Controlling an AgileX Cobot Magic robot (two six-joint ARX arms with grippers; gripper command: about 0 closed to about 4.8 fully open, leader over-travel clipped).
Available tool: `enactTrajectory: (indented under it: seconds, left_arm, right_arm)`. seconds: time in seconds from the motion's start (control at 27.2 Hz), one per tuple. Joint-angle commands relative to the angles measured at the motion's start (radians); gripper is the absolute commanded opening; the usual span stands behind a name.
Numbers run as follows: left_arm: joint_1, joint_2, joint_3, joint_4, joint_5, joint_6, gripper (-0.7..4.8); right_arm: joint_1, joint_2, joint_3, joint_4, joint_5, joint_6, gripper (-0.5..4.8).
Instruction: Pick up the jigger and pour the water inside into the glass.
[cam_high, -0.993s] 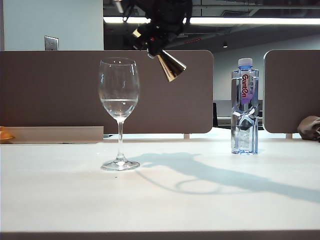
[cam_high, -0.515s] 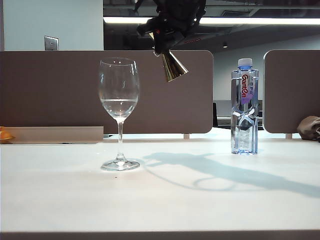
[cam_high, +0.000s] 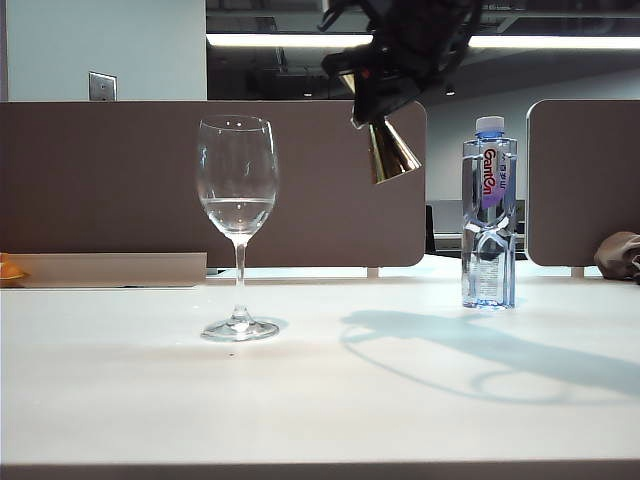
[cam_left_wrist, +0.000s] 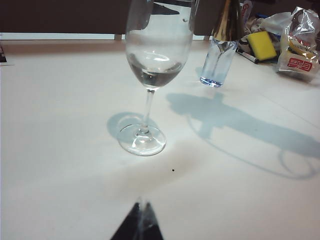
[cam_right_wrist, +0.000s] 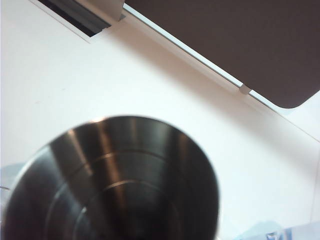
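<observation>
Landmark for all positions: the glass (cam_high: 238, 225), standing upright on the worktop (cam_high: 320, 400).

Left gripper (cam_left_wrist: 138, 222): only its dark tip shows in the left wrist view, low over the worktop, on the near side of the glass foot and apart from it. Jaws appear closed to a point, with nothing between them.

The glass: clear stemmed wine glass, bowl holding the water (cam_high: 238, 212) in its lower part. Judged fragile and top-heavy on a thin stem, so a knock at the rim could tip it. If moved, take it low on the bowl or at the stem.

The jigger (cam_high: 390, 152): to the right of the glass and about at its rim level, well clear of it, tilted with one gold cone pointing down and right. Held by the right gripper (cam_high: 378, 95) around the upper part; jaws partly closed on it, the contact itself hidden by the dark wrist. In the right wrist view the metal cone (cam_right_wrist: 112, 182) fills the foreground. Judged light, rigid and slippery, being polished metal. The narrow waist is the sound place to grip.

Bottle (cam_high: 489, 215): upright on the worktop, further right of the glass, capped.
</observation>
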Motion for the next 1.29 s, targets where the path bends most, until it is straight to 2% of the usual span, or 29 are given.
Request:
enactTrajectory:
  seconds: [0.04,0.37,0.74,0.88,1.29]
  left_arm:
    - [0.001,0.001,0.005,0.006,0.002,0.004,-0.05]
    - [0.001,0.001,0.005,0.006,0.002,0.004,-0.05]
    - [0.001,0.001,0.005,0.006,0.002,0.004,-0.05]
    - [0.001,0.001,0.005,0.006,0.002,0.004,-0.05]
    - [0.001,0.001,0.005,0.006,0.002,0.004,-0.05]
  right_arm:
    - [0.003,-0.095,-0.149,0.165,-0.011,0.013,0.85]
    - [0.003,-0.206,-0.36,0.389,-0.027,0.086,0.85]
    - [0.003,-0.249,-0.489,0.522,-0.035,0.137,0.85]
    - [0.0,-0.282,-0.562,0.621,-0.053,0.167,0.85]
    - [0.0,-0.381,-0.761,0.743,-0.053,0.218,0.85]
